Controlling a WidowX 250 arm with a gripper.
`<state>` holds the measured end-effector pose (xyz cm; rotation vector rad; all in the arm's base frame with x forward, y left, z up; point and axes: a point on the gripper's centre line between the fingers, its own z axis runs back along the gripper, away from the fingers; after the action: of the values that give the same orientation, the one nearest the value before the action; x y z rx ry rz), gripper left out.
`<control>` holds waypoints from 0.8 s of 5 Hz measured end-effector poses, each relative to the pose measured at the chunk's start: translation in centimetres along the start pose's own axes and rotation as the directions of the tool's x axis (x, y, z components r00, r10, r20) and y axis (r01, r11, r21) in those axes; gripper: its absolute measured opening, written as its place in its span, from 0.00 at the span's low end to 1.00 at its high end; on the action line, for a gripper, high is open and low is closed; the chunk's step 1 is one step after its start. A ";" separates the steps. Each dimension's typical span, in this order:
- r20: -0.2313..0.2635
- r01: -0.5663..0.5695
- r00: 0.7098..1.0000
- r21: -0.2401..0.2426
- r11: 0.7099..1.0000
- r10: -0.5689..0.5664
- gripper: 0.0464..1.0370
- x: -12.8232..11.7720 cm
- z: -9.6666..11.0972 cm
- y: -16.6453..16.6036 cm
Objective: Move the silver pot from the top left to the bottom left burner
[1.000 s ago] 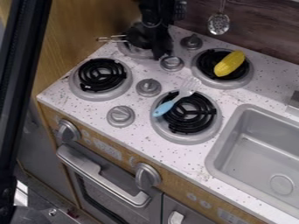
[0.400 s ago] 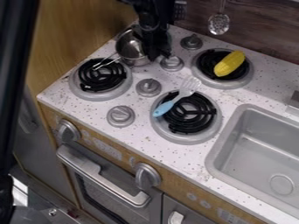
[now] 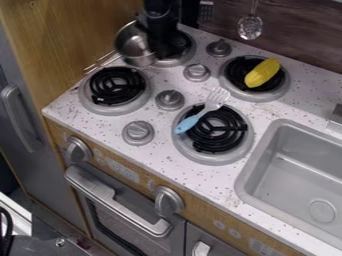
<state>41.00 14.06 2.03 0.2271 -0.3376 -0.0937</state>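
Over the upper left of the tabletop (image 3: 214,185), the end effector (image 3: 160,50) hangs beside the right part of the silver pot (image 3: 136,46); whether it is apart or clamped cannot be told. The pot overlaps the left edge of the top left burner (image 3: 172,63) in view, its wire handle (image 3: 101,62) directed down and left near the bottom left burner (image 3: 115,86). Farther right, a blue-handled fork (image 3: 190,123) crosses the front right burner (image 3: 224,132), and yellow corn (image 3: 262,73) lies on the rear one.

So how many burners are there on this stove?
4: the back-left burner, partly hidden by the black arm and silver pot; the front-left burner; the back-right burner, under the yellow corn; the front-right burner, under the blue-handled fork.
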 end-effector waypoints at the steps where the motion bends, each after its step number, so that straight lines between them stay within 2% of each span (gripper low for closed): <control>1: -0.107 -0.017 0.994 0.039 0.999 0.021 0.02 -2.5 -0.3 0.3; 2: -0.167 -0.022 0.986 0.039 0.999 0.028 0.02 -3.8 -1.3 0.0; 3: -0.250 -0.044 0.967 0.013 0.999 0.046 0.02 -5.7 -3.4 -0.4; 4: -0.275 -0.077 0.959 0.006 0.997 0.076 0.04 -5.7 -3.7 0.0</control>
<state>36.91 15.54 -3.15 0.2189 -0.0688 0.0138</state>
